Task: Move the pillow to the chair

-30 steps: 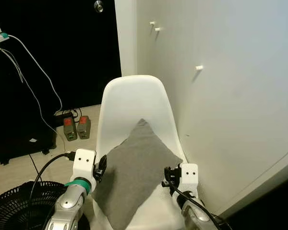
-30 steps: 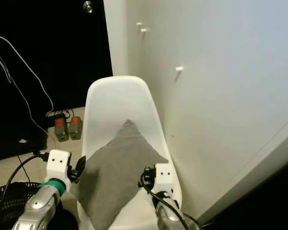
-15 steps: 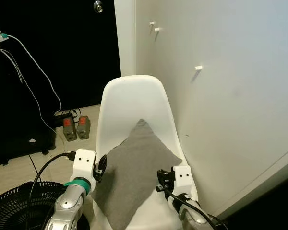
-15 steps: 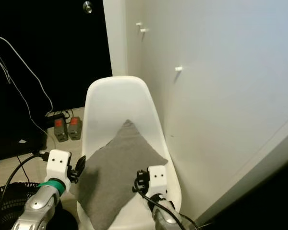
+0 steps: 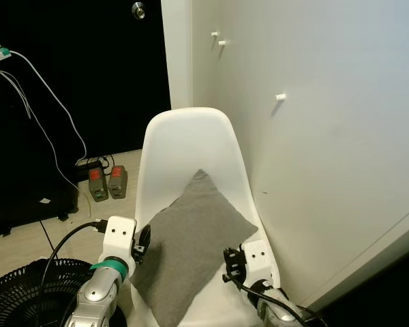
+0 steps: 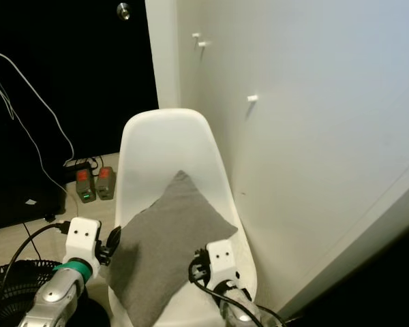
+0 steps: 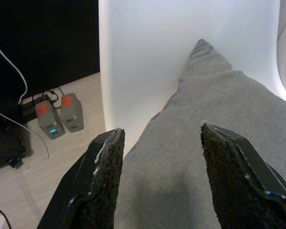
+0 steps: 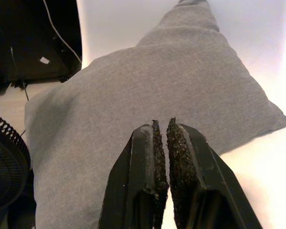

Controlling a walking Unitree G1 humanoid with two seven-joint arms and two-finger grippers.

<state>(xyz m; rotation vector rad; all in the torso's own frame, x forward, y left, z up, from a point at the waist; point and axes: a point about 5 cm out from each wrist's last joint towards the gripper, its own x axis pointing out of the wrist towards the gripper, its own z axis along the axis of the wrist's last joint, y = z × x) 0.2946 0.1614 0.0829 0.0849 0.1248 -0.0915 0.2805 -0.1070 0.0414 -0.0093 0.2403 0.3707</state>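
Note:
A grey square pillow [image 5: 191,242] lies corner-up on the seat of a white moulded chair [image 5: 191,139], leaning against its backrest. My left gripper [image 7: 157,143] is open at the pillow's left edge, its padded fingers [image 7: 105,176] spread on either side of the fabric [image 7: 190,143] without pinching it. My right gripper [image 8: 162,138] is shut with nothing between its fingers, hovering just over the pillow's [image 8: 148,90] near right side. In the eye views both wrists sit low, the left [image 5: 119,238] beside the chair, the right [image 5: 249,262] over the seat's front right.
A white wall [image 5: 327,136] runs close along the chair's right side. A black floor fan [image 5: 27,293] stands at the lower left. Two grey battery packs [image 5: 105,182] and white cables [image 5: 48,109] lie on the floor by a dark doorway behind the chair.
My right gripper has pulled back toward me and lower, off the pillow's right corner. The left arm dropped slightly. The pillow stays on the seat.

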